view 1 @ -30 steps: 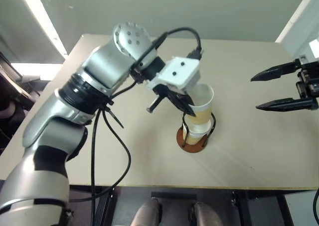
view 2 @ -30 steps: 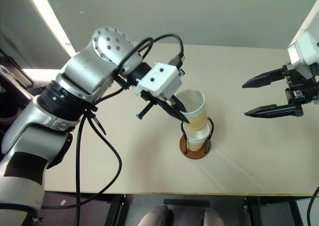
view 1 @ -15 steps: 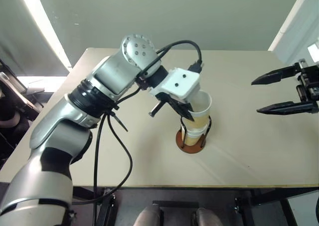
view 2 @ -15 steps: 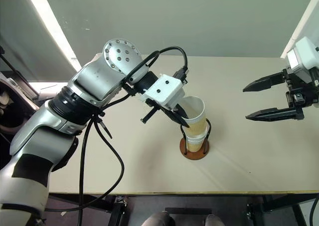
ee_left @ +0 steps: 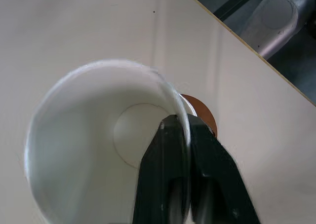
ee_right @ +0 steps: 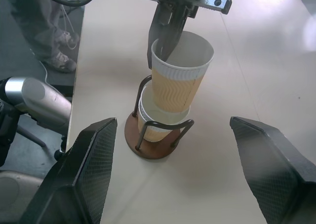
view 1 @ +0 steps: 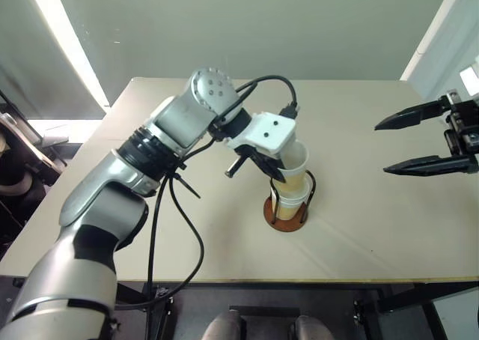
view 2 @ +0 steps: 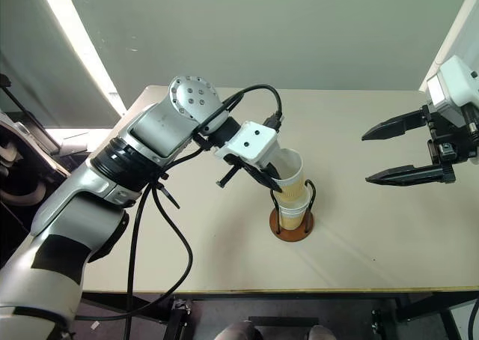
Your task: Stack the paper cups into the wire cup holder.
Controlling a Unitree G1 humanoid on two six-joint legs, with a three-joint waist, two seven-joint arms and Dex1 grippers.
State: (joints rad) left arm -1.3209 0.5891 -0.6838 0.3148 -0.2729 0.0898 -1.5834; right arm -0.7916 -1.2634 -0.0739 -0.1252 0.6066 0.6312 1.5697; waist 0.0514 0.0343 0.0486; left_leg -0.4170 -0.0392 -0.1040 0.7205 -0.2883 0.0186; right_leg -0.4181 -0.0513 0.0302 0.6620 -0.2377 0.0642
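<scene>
My left gripper is shut on the rim of a paper cup, one finger inside and one outside, as the left wrist view shows. This cup is tilted a little, and its lower part is nested in another paper cup. That second cup stands in the wire cup holder, between the black wire loops on the reddish-brown base. Far to the right, my right gripper hovers open above the table with nothing between its fingers.
The holder stands near the middle of the beige table, a short way from its near edge. Black cables hang from my left arm. A person's legs stand beyond the table's left side.
My left gripper has lowered the held cup deeper into the cup in the holder. The camera has shifted. My right gripper has stayed where it was.
</scene>
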